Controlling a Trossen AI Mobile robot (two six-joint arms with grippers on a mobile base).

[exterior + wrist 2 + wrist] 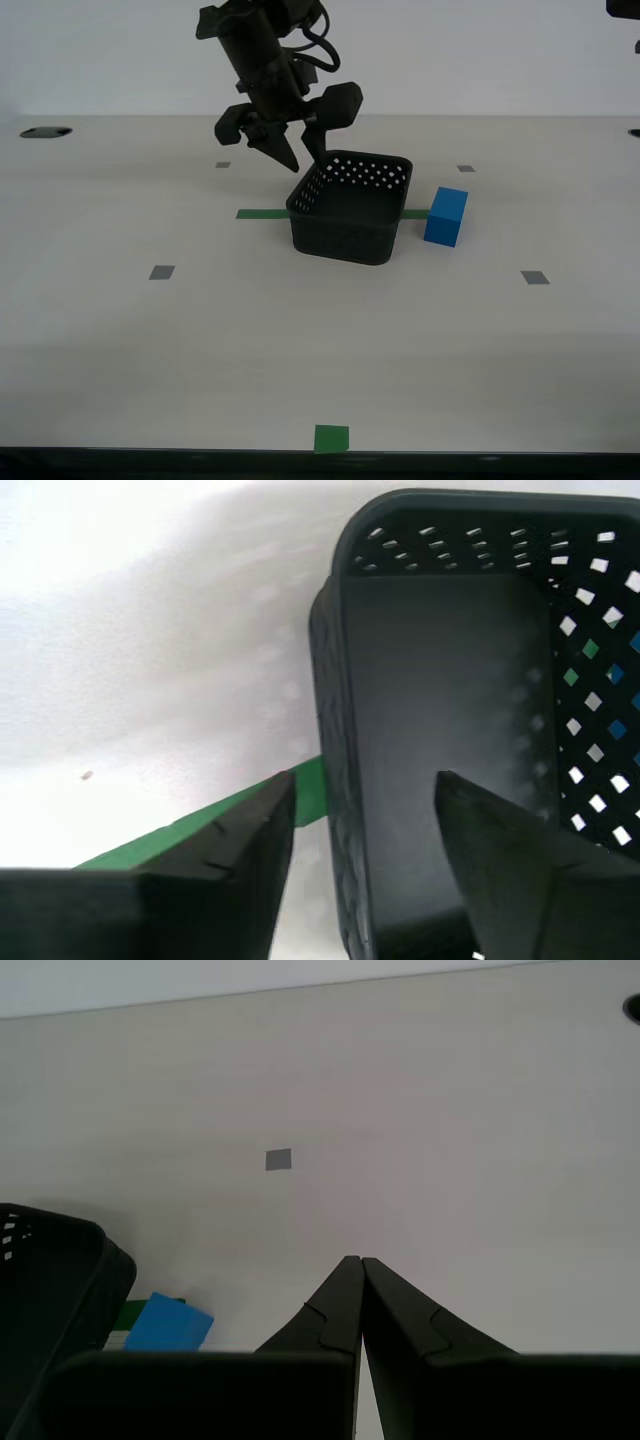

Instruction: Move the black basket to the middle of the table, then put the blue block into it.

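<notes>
black basket [440, 680] wall between second gripper [365, 800] fingers.

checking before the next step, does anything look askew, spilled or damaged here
Nothing stands out. The black basket sits flat and empty on the table, the blue block stands upright beside it, and my second hand is open over its rim.
</notes>
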